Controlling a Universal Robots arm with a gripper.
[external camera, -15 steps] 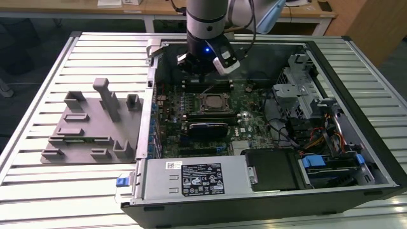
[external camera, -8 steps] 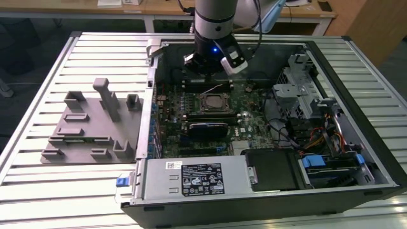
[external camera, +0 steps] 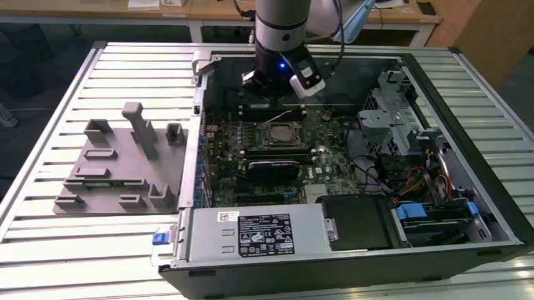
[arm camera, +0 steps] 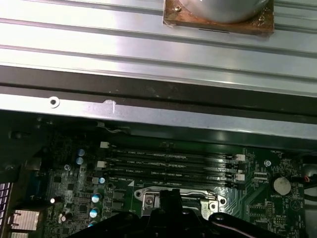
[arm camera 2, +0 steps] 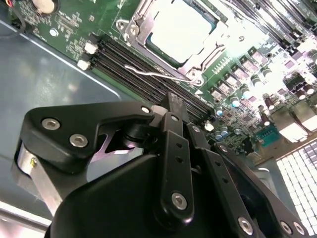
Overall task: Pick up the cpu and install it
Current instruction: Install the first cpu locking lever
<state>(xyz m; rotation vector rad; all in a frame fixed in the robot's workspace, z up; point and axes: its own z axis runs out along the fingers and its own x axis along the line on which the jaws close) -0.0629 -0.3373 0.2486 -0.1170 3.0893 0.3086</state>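
Second wrist view, one cpu (arm camera 2: 184, 30) socketed, one gripper (arm camera 2: 173, 106)

Glare whitens the cpu (arm camera 2: 181, 30); pincer perhaps blurred.

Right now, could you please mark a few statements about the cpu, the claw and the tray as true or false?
1. The cpu lies in the motherboard socket. True.
2. The claw grips the cpu. False: it holds nothing and is above the memory slots, beside the socket.
3. The grey tray sits on the exterior view's right of the computer case. False: it sits on the left.
4. The computer case is open. True.
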